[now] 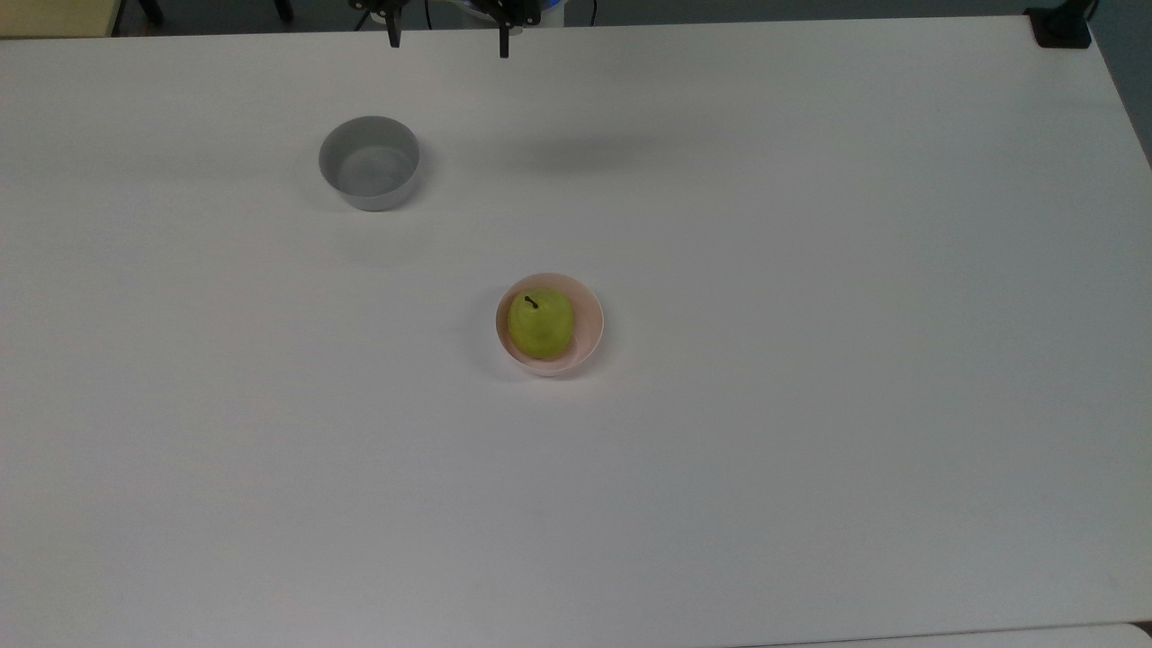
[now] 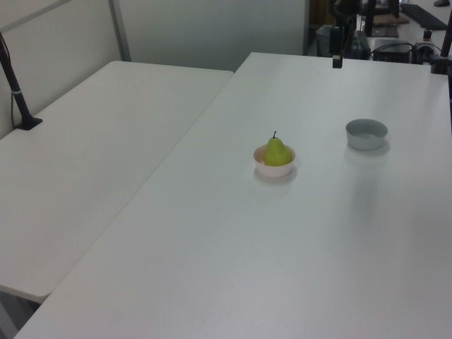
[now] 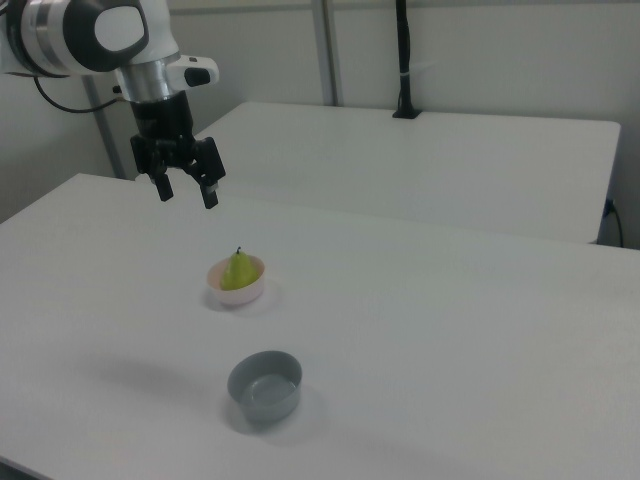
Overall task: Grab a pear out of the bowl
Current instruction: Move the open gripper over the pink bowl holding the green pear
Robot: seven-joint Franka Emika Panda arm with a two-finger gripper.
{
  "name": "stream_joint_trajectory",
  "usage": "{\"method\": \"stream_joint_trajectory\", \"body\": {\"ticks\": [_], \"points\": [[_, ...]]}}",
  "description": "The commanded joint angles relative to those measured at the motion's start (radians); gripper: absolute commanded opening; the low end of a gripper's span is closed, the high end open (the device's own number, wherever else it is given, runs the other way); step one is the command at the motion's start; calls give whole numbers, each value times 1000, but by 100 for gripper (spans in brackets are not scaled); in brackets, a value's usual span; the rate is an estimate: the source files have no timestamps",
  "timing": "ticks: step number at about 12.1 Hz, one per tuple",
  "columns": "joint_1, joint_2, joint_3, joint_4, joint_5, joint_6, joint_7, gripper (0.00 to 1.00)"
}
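Yellow-green, the pear (image 1: 540,321) sat upright in the pale pink bowl (image 1: 589,331) near the middle of the white table (image 1: 810,405), its dark stem pointing up. The gripper (image 3: 187,192) hung in the air with its two fingers spread apart and nothing between them, well apart from the fruit. A grey bowl (image 3: 265,385) stood apart from the pink one.
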State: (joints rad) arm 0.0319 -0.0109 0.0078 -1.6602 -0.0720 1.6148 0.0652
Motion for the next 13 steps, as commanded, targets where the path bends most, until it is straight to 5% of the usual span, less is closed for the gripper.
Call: {"method": "stream_joint_trajectory", "body": {"ticks": [1, 13], "points": [[0, -18, -6, -15, 8, -1, -22, 100], [0, -12, -5, -15, 5, 29, -24, 100]]}}
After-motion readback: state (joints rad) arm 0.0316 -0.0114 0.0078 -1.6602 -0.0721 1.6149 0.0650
